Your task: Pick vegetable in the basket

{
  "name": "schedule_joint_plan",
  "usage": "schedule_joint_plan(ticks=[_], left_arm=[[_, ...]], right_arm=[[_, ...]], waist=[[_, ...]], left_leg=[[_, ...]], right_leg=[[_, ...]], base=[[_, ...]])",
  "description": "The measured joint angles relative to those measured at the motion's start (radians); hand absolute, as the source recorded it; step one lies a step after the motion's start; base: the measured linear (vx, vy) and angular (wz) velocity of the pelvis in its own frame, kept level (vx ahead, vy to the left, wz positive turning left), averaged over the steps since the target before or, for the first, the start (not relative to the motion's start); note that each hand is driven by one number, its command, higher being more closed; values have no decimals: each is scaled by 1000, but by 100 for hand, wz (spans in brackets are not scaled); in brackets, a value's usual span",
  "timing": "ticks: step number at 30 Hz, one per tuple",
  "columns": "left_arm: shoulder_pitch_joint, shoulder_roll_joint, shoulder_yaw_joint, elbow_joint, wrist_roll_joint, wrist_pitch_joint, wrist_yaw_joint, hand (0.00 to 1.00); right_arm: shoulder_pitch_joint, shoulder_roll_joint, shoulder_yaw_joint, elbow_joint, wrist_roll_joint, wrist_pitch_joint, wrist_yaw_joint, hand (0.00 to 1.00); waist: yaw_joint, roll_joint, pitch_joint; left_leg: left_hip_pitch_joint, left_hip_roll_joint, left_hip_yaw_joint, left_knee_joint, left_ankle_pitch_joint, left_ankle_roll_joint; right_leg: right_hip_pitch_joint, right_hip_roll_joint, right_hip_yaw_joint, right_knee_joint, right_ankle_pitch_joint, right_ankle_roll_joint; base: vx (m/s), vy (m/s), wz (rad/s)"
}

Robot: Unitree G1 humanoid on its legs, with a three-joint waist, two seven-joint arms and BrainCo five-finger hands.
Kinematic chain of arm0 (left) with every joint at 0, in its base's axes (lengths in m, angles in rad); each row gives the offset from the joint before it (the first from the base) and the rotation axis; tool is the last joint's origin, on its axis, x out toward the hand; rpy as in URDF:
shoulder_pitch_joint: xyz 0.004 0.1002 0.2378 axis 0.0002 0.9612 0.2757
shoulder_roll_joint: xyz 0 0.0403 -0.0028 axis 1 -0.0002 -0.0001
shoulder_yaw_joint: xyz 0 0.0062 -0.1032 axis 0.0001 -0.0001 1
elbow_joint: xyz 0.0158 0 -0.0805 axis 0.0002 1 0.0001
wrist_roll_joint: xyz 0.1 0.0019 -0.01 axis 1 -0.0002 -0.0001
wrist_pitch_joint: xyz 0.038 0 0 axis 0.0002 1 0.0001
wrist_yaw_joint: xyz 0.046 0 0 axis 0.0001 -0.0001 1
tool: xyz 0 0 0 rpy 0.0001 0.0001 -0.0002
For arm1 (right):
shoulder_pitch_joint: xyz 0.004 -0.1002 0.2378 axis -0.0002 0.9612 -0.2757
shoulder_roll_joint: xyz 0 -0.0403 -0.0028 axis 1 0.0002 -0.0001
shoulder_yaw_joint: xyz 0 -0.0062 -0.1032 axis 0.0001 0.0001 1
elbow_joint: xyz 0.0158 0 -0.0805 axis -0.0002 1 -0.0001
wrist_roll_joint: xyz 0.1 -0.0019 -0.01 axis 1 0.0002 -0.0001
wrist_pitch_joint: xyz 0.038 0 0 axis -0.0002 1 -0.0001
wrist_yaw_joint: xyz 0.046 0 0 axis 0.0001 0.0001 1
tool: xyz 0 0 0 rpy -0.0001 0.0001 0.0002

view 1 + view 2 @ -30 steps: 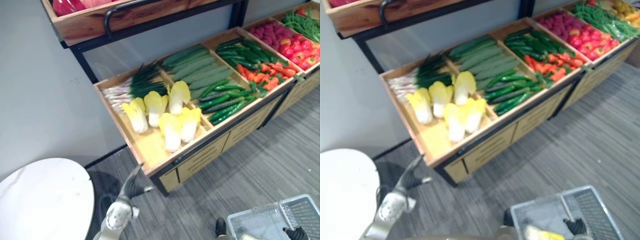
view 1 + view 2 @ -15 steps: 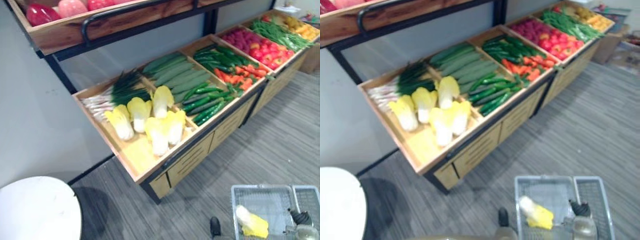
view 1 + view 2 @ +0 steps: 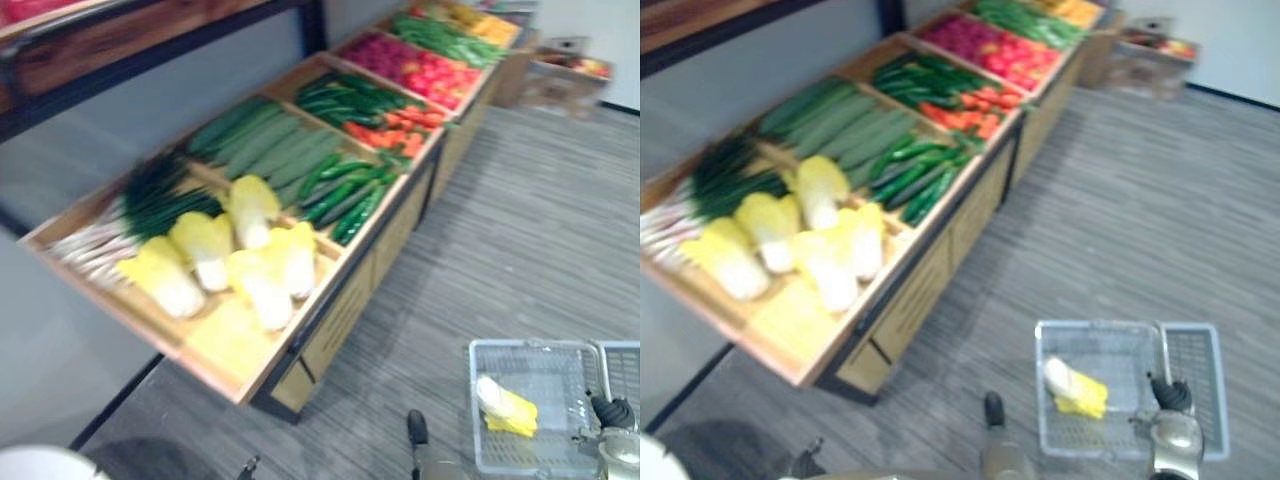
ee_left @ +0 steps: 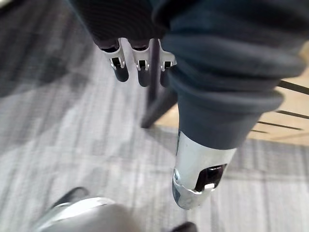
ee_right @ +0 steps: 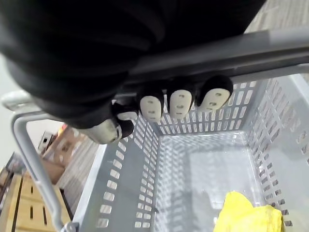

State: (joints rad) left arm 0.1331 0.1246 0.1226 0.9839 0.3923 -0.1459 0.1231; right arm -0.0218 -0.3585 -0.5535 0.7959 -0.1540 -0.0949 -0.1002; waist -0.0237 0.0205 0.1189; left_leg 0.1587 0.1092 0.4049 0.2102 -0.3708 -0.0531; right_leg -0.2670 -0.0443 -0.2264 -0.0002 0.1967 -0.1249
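A grey plastic basket [image 3: 478, 420] hangs low at my right side above the floor. One yellow napa cabbage [image 3: 505, 405] lies inside it, also visible as a yellow leaf [image 5: 247, 217] in the right wrist view. My right hand [image 5: 178, 102] is shut on the basket's grey handle [image 5: 251, 46], fingers curled over the bar; it is also in the head views [image 3: 1170, 393]. My left hand [image 4: 119, 67] hangs beside my body with straight fingers and holds nothing. Several more yellow cabbages [image 3: 215, 260] lie in the nearest wooden tray.
A long wooden produce stand [image 3: 330, 290] runs from near left to far right. It holds spring onions [image 3: 130, 205], long green gourds [image 3: 265, 140], cucumbers [image 3: 345, 185], carrots [image 3: 395, 125] and red produce [image 3: 420, 65]. Grey striped floor [image 3: 540, 230] lies between the stand and the basket.
The camera has swung right, so the stand has slid left in view. My left arm has dropped almost out of the head views. The basket stays in my right hand with the cabbage inside.
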Motion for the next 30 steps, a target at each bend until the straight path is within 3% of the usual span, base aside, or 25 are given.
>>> schedule_joint_plan(ticks=[1, 2, 4, 6, 11, 17, 19, 20, 21, 22, 23, 25, 26, 30], left_arm=[[-16, -12, -4, -4, -15, -8, -10, 0], [-16, -12, -8, -8, -30, -10, -14, 0], [-10, -2, -6, 2, -38, -5, -21, 0], [-9, 4, -7, 7, -38, -4, -22, 0], [-10, 10, -9, 14, -38, -4, -22, 0], [2, -1, -5, 52, -37, 6, -16, 0], [10, -11, 0, 52, -37, 7, -11, 0], [12, -22, 0, 52, -37, 15, -10, 0], [14, -28, -1, 53, -37, 19, -9, 0], [14, -41, 2, 53, -38, 19, -7, 0], [8, -43, 10, 48, -37, 18, 0, 0], [7, -48, 12, 33, -36, 17, 11, 0], [7, -51, 14, 31, -36, 15, 23, 0], [12, -64, 44, 23, -34, 22, 33, 0]], right_arm=[[-6, 3, -8, -4, 4, 0, -3, 100], [-8, 6, -7, -3, 3, 0, -2, 100], [14, 15, -2, 2, 1, 0, -2, 100], [15, 15, 16, 3, 0, 1, -2, 100], [30, 27, 20, 9, -2, 10, -1, 100], [53, 28, 25, 16, -3, 12, 0, 100], [57, 28, 45, 16, -2, 12, 0, 100], [63, 29, 59, 16, -2, 12, 0, 100], [66, 29, 62, 16, -3, 12, 0, 100], [71, 29, 60, 16, -3, 12, -1, 100], [76, 29, 61, 16, -2, 17, -4, 100], [72, 31, 64, 14, -2, 20, -4, 100], [66, 31, 69, 9, -1, 19, -3, 100], [68, 50, 107, -84, -2, 19, -4, 100]], waist=[[-2, 26, 22], [-3, 32, 28], [-1, 15, 25], [-3, 16, 25], [-20, 29, 19], [-27, 40, 10], [-26, 47, 6], [-23, 51, 9], [-19, 48, 12], [-16, 45, 19], [-1, 47, 26], [12, 42, 29], [22, 42, 29], [33, 46, 31]], left_leg=[[27, 21, 38, -3, -2, 3], [43, 27, 54, -1, -2, 2], [51, 12, 51, 51, -1, 1], [31, 17, 45, 98, 13, 8], [41, 10, 55, 70, 54, -23], [68, 30, 90, 116, 165, -64], [19, 76, 89, 261, 196, -86], [-49, 128, 67, 438, 275, -91], [-79, 146, 46, 514, 320, -74], [-115, 160, 14, 591, 283, -33], [-173, 133, -63, 637, 199, -9], [-245, 68, -157, 587, 143, -27], [-288, 42, -176, 515, 138, -28], [-366, 15, -168, 206, 154, -25]], right_leg=[[-22, -28, -153, 122, -118, -25], [-29, -37, -181, 194, -126, -30], [-7, -24, -144, 206, -115, 28], [-5, -10, -110, 167, -108, 50], [1, 30, -97, 84, -105, 63], [115, 87, -70, -86, -84, 75], [126, 100, -64, -83, -87, 70], [150, 112, -47, -84, -98, 55], [163, 112, -37, -86, -103, 49], [185, 112, -28, -83, -112, 37], [222, 103, -10, -71, -131, 39], [248, 75, 10, -49, -153, 50], [255, 60, 26, -42, -166, 65], [263, 48, 73, -29, -200, 87]], base=[[24, -46, -77], [97, -19, -92], [120, -51, -90], [79, -72, -71], [96, -36, -43], [157, -57, -40], [182, -39, -47], [214, -36, -41], [226, -47, -38], [218, -42, -28], [214, -33, -28], [217, -6, -33], [170, 17, -36], [140, 60, -32]])
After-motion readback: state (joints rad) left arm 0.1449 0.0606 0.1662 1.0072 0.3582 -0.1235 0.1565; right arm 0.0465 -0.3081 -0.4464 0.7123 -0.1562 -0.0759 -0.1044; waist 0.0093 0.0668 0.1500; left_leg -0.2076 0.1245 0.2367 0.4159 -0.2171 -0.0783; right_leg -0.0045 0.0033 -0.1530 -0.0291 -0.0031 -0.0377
